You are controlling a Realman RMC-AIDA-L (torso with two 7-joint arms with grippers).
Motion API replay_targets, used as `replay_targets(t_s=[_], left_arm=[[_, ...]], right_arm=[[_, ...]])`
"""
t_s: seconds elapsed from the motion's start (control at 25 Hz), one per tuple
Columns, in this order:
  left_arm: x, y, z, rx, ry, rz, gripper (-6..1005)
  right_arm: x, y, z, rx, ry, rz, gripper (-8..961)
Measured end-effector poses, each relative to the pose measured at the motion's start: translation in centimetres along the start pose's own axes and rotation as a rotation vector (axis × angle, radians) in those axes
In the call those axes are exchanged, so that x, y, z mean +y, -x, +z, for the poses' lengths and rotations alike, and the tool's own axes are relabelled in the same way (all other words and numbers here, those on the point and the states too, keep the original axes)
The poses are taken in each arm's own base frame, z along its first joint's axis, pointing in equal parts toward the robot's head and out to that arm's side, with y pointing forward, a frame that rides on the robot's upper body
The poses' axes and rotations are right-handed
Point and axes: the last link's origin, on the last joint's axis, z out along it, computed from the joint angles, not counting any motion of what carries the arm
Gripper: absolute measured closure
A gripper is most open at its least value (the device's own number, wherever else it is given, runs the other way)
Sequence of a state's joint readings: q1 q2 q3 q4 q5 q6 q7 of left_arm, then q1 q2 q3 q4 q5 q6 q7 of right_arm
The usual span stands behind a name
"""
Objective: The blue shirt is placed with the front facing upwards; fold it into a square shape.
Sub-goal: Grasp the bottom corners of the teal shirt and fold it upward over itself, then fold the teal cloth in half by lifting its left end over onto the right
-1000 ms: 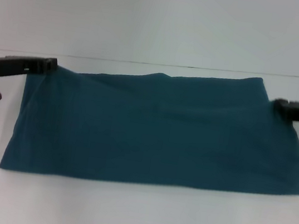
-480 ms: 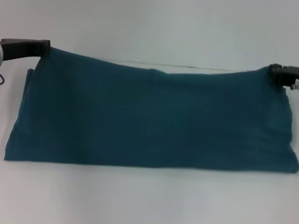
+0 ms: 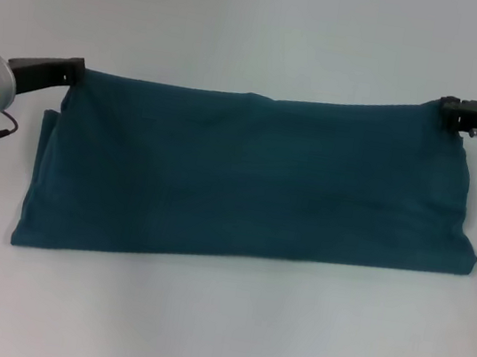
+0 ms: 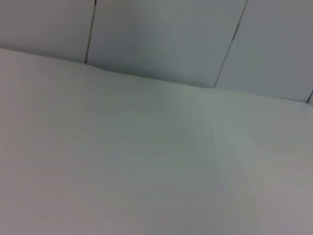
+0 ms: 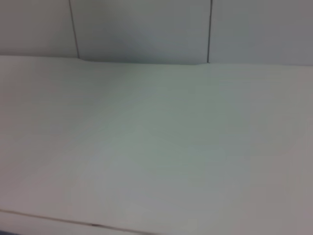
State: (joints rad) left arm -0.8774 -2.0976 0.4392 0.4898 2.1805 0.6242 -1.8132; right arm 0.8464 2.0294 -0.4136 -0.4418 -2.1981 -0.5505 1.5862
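Gripping the far corners of the blue shirt (image 3: 251, 185), left tool (image 3: 73, 69) and right tool (image 3: 450, 111) held that edge taut above the desk (image 3: 216, 328), probably to carry the fold over evenly.

**Soft cloth on a smooth matt surface**

The blue shirt (image 3: 256, 181) is matt teal cloth, soft, with gentle creases. The surface (image 3: 225, 329) looks smooth, white and matt. The left gripper (image 3: 68, 70) and right gripper (image 3: 451, 109) look like black matt plastic; the wrist housings behind them are smooth grey.
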Motion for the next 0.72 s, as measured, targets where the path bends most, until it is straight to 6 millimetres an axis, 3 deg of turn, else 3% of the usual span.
replay_targets(t_s=[0.32, 0.4, 0.6, 0.72], left_arm=[[0.5, 1.4, 0.4, -0.004, -0.036, 0.006, 938], [-0.1, 1.4, 0.2, 0.009, -0.062, -0.020, 936], [-1.8, 1.5, -0.6, 0.055, -0.117, -0.097, 741], [-2.5, 1.7, -1.1, 0.062, -0.126, -0.108, 533]], right_arm=[[-0.5, -1.0, 0.0, 0.009, -0.064, -0.044, 886], [-0.8, -0.9, -0.1, -0.002, -0.086, -0.050, 796], [-1.8, -0.5, -0.5, -0.039, -0.110, -0.019, 576], [-2.2, -0.3, -0.8, -0.055, -0.096, -0.004, 448]])
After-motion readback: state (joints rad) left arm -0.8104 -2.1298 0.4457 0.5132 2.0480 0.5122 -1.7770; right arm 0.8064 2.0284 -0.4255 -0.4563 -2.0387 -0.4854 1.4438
